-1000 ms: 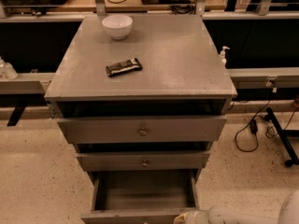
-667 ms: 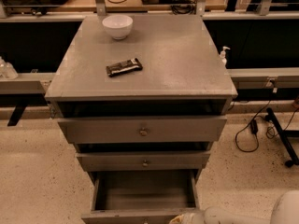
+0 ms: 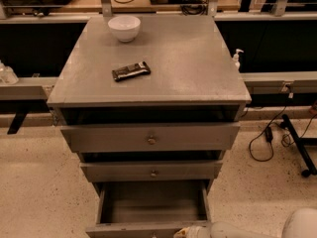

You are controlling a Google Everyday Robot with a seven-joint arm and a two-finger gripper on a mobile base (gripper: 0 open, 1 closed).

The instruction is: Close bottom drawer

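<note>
Grey wooden bottom drawer [image 3: 148, 206] stands pulled out, end effector [image 3: 190, 231] at its front edge, grip unclear.

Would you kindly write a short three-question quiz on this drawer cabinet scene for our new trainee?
1. True or false: the bottom drawer is fully shut.
2. What lies on the cabinet top besides the white bowl? A) dark snack bar B) sponge C) can
3. Fill in: the hand, at the picture's lower edge, is by the bottom drawer's ____ panel.
Key: 1 false, it is pulled out; 2 A; 3 front.
</note>
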